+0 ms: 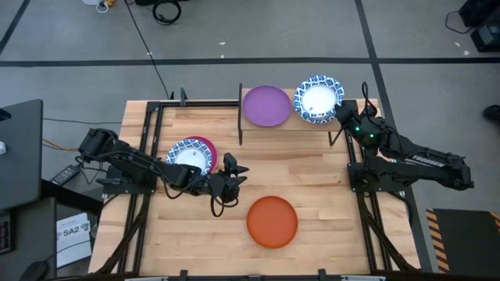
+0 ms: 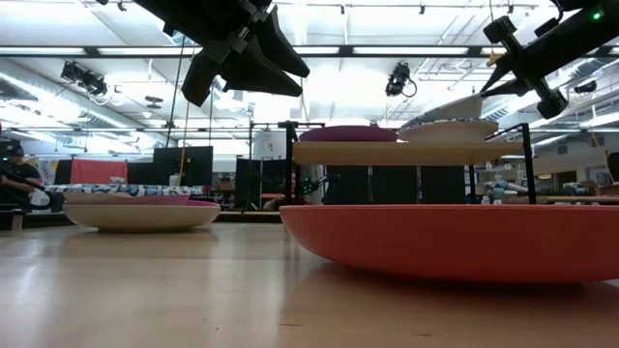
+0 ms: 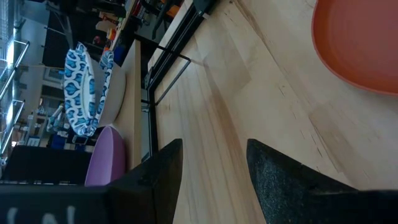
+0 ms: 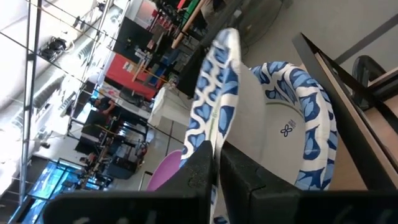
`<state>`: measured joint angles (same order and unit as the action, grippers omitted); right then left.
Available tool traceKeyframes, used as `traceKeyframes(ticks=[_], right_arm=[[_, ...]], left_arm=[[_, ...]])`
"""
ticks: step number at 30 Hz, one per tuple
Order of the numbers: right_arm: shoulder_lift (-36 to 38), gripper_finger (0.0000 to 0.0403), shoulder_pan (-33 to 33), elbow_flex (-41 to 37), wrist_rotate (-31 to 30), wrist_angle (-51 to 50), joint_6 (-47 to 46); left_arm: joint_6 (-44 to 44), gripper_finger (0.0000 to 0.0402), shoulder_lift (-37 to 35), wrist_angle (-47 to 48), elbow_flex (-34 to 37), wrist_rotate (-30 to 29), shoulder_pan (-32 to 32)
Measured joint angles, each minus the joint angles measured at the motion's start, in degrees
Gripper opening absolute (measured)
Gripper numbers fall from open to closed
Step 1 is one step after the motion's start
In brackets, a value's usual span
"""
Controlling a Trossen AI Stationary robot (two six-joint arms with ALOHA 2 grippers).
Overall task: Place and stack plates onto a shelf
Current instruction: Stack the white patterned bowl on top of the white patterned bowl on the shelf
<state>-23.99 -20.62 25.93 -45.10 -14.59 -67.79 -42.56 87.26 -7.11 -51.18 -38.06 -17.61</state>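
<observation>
The shelf [image 1: 258, 134] stands at the table's far side and carries a purple plate [image 1: 266, 105] and a white plate with a blue rim [image 4: 292, 124]. My right gripper [image 1: 344, 114] is shut on a second blue-rimmed plate [image 1: 318, 99], which tilts above the first. A blue-rimmed plate lies on a magenta plate [image 1: 191, 156] at the table's left. An orange plate [image 1: 272, 221] lies on its base near the front. My left gripper [image 1: 237, 173] is open and empty, above the table between that stack and the orange plate. My right gripper pinches the upper blue-rimmed plate's rim [image 4: 210, 127] between its two fingers [image 4: 205, 171], on the side toward the table's right edge. It comes from the right, slanting down. The plate is tilted [image 2: 455, 106], its held side raised over the plate on the shelf.
The shelf's thin black legs [image 1: 240, 129] stand on the tabletop. The bare wood between the shelf and the orange plate [image 3: 360, 43] shows in the left wrist view. Black frame rails [image 1: 148, 133] run along both sides of the table. A person sits far off in the room [image 2: 14, 179].
</observation>
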Motion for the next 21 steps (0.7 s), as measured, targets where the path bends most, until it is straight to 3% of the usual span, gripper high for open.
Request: traceKeyframes(ticks=[8,21], right_arm=[[0.00,0.0075,-0.29,0.00,0.15,-0.02,-1.29],[0.00,0.0175,-1.85,0.00,0.32,-0.07,-0.97]], left_arm=[[-0.01,0.0185,0.00,0.00,0.00,0.00,0.00],[0.01,0.0185,0.00,0.00,0.00,0.00,0.00]])
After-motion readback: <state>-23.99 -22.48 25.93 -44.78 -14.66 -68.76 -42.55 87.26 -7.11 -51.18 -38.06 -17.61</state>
